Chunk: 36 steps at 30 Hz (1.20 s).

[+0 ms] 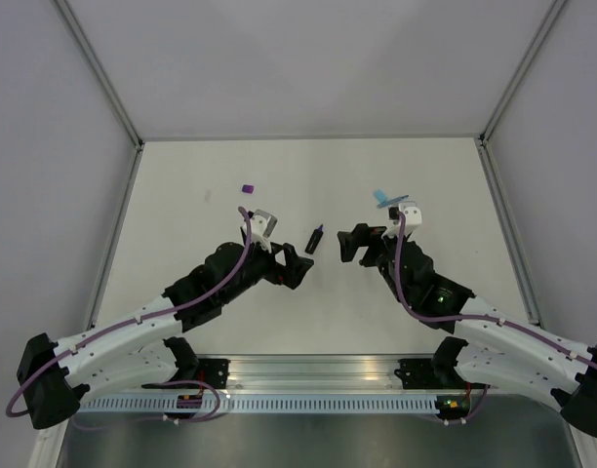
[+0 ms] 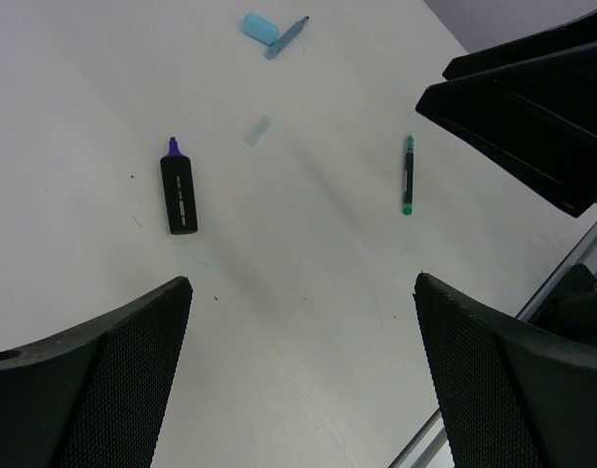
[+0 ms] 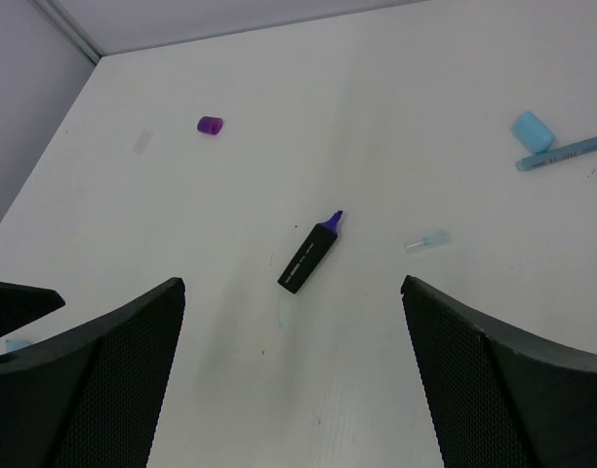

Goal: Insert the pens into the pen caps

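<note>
The stubby black marker with a purple tip lies on the white table between my two grippers; it also shows in the left wrist view and the right wrist view. The purple cap lies far left of it. A short chunky light-blue piece and the thin blue pen lie together at the far right. A thin dark pen with green ends lies near the right gripper. My left gripper and right gripper are both open and empty.
A small clear cap lies right of the marker, and it also shows in the left wrist view. Another clear cap lies left of the purple cap. Grey walls enclose the table. A metal rail runs along the near edge.
</note>
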Tool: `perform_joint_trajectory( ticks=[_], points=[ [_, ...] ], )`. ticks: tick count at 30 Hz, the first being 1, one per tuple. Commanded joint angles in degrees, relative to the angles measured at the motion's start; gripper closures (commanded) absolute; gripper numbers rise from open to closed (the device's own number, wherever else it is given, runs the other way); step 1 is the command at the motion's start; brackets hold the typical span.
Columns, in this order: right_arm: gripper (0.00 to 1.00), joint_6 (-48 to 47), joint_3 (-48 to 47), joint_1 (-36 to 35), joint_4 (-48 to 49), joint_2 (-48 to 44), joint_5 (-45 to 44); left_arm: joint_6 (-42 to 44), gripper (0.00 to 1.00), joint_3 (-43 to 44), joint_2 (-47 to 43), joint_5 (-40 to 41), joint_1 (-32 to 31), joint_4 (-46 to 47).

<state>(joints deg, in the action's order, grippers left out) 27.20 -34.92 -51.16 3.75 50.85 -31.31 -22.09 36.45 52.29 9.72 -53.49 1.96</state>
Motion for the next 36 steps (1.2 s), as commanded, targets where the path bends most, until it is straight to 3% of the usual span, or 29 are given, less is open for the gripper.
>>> perform_joint_trajectory(
  ticks=[1, 14, 24, 26, 27, 31, 34, 36],
  points=[
    [0.02, 0.66, -0.06, 0.00, 2.05, -1.72, -2.17, 1.87, 0.00, -0.50, -1.05, -0.31, -0.38, 2.26],
    [0.02, 3.99, -5.86, 0.88, -11.12, 5.22, -17.55, 2.05, 0.00, -0.59, 2.90, 5.49, -0.38, 2.79],
    [0.07, 13.31, -9.82, 16.70, -16.40, 20.50, 0.10, 2.57, 0.00, 0.47, 5.71, 9.00, -0.38, 1.74],
    [0.08, 16.37, -10.17, 17.84, -19.81, 21.57, -2.60, 2.66, 0.00, 0.47, 5.98, 9.53, -0.38, 1.82],
    [0.13, 21.70, -11.48, 18.02, -22.27, 22.96, -8.36, 2.75, 0.00, 0.55, 6.15, 10.32, -0.38, 1.74],
    [0.23, 35.79, -17.71, 19.07, -42.00, 27.71, -17.72, 2.66, 0.00, 0.91, 6.07, 10.94, -0.38, 1.21],
    [0.24, 41.96, -21.16, 19.16, -49.17, 30.18, -17.56, 2.14, 0.00, 0.91, 5.72, 9.71, -0.38, 1.12],
    [0.25, 41.45, -18.46, 19.60, -47.01, 30.19, -12.66, 1.96, 0.00, 0.73, 5.28, 9.62, -0.38, 1.21]
  ],
)
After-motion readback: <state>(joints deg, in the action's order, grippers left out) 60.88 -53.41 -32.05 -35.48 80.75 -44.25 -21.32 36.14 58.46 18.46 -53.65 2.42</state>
